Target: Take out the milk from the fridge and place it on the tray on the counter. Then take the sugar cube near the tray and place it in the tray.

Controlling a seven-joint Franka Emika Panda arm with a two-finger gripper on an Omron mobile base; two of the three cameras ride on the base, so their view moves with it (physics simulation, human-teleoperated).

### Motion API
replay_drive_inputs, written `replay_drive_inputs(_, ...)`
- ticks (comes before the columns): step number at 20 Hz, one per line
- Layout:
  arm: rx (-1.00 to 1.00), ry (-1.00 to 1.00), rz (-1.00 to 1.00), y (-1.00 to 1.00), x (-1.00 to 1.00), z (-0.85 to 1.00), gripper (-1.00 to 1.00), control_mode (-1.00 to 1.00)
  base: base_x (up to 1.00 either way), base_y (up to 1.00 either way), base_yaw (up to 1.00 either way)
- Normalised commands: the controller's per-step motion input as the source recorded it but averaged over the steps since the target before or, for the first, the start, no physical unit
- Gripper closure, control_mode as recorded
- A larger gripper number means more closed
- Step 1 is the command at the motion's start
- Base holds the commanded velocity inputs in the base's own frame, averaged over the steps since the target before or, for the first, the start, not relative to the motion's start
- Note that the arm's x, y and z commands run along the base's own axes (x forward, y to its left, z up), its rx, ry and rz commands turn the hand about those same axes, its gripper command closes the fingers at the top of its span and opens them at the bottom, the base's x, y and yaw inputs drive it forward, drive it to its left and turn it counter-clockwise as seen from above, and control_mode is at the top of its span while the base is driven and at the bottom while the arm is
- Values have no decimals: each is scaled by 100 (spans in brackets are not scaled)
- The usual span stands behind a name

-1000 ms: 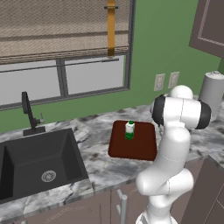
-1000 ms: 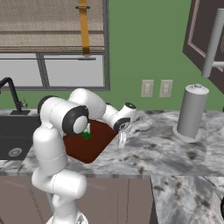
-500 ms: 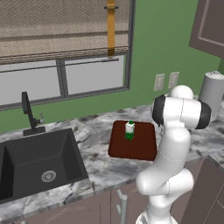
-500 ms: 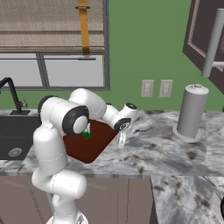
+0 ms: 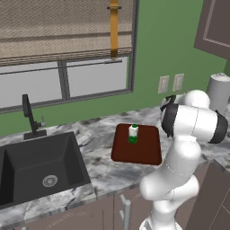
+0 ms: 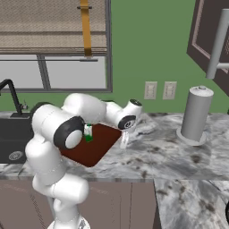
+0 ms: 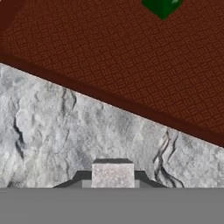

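Note:
The milk (image 5: 133, 133) (image 6: 88, 132) stands upright on the dark reddish-brown tray (image 5: 134, 152) (image 6: 100, 146); its green base (image 7: 162, 6) shows at the top of the hand view. My gripper (image 6: 124, 142) reaches down to the marbled counter (image 6: 152, 156) just off the tray's right edge (image 7: 109, 98). In the hand view the gripper (image 7: 112, 180) is shut on the sugar cube (image 7: 112, 173), a small pale block held between the dark fingertips (image 7: 82, 176) just over the stone (image 7: 52, 131). The fridge is out of view.
A black sink (image 5: 36, 166) with a faucet (image 5: 29, 114) lies left of the tray. A tall grey cylinder (image 6: 195, 114) stands on the counter to the right. Wall outlets (image 6: 159, 90) and a window sit behind; a dark upper cabinet (image 6: 210, 36) hangs at the right.
The jaws have closed from partly open onto the sugar cube. The arm has moved; the milk and the tray have stayed in place.

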Motion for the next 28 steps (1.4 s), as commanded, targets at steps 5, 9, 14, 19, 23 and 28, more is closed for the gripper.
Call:
replay_drive_inputs(5, 11, 6, -6, 47, -38, 46, 100, -100, 0, 0, 0)
replay_drive_inputs(9, 7, -3, -43, 98, -26, 0, 100, -100, 0, 0, 0)
replay_drive_inputs(14, -1, -6, -56, 74, -27, 9, 100, -100, 0, 0, 0)
replay_drive_inputs(19, -7, 28, -51, 66, -17, 28, 100, -100, 0, 0, 0)
replay_drive_inputs(23, 0, 47, -50, 61, -3, 2, 100, -100, 0, 0, 0)
replay_drive_inputs(28, -1, 15, -23, 0, -10, -11, 100, -100, 0, 0, 0)
